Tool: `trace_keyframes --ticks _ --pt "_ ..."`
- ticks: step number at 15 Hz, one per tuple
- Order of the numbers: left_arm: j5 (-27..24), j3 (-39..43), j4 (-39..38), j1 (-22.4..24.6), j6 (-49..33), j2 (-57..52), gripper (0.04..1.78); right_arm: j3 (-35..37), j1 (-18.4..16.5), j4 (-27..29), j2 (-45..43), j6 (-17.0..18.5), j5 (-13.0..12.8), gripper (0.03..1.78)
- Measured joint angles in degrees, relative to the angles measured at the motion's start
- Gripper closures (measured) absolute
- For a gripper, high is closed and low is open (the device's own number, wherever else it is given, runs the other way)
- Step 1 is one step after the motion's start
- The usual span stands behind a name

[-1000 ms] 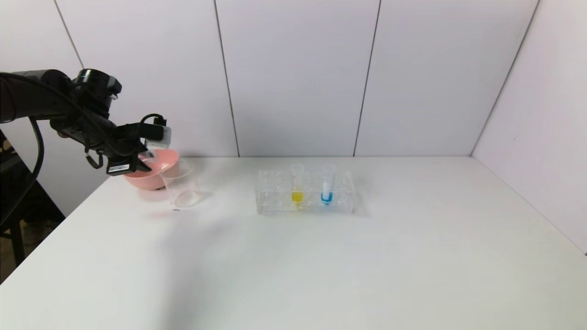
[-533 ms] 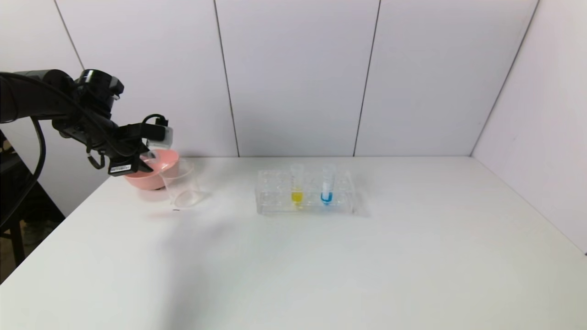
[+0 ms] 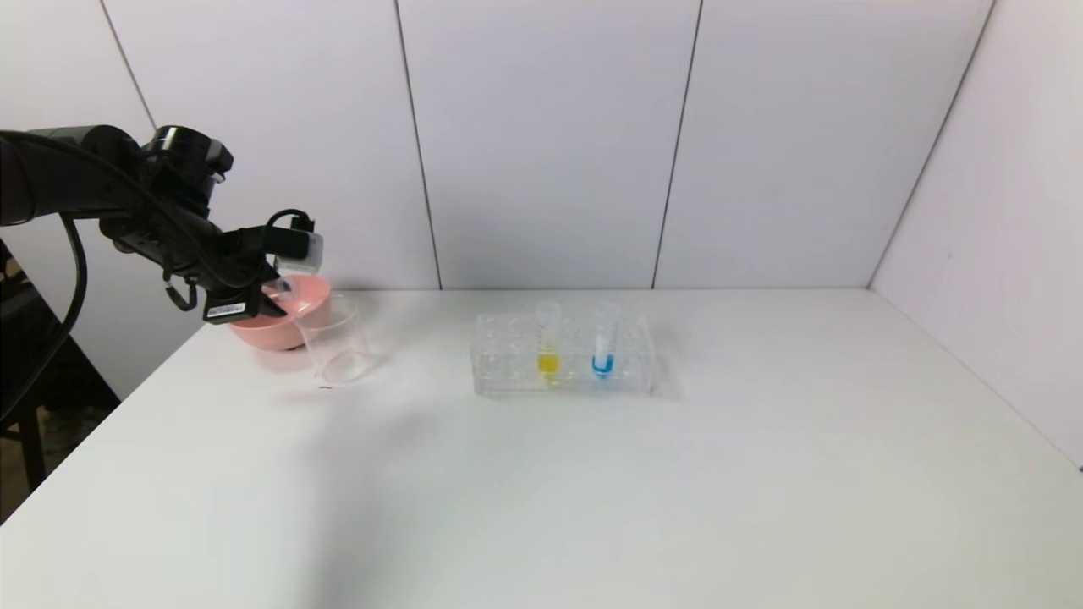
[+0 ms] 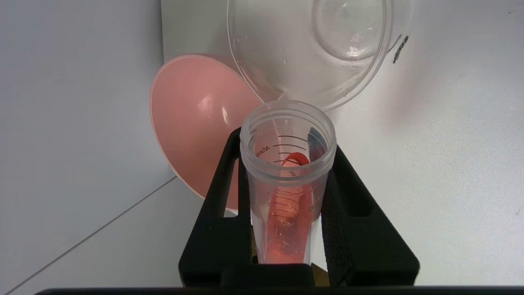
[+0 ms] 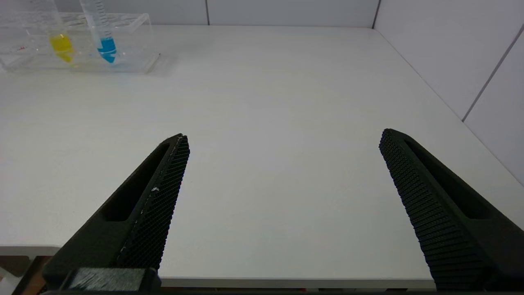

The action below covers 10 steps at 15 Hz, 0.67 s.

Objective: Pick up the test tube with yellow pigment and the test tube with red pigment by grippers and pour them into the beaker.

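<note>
The left tool is clamped on the red tube, tipped toward the beaker beside the pink bowl at the counter's far left. A good pour would bring the tube's mouth over the beaker's rim before tilting further, since it now seems just short. The right tool hangs wide open and empty at the near counter edge. The yellow tube stands in the rack. From the head view the red tube is mostly hidden.

Test tubes, three: red pigment, yellow pigment, blue-tipped
Beaker, one
Pink bowl, one
Clear tube rack, one
Grippers, two: left, right
</note>
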Motion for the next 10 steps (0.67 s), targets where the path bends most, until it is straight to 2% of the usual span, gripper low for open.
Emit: trace_keyframes --ticks 10 --pt "0.28 0.02 1.32 -0.77 0.01 -0.16 1.33 0.00 0.00 0.00 0.00 0.00 0.00 0.11"
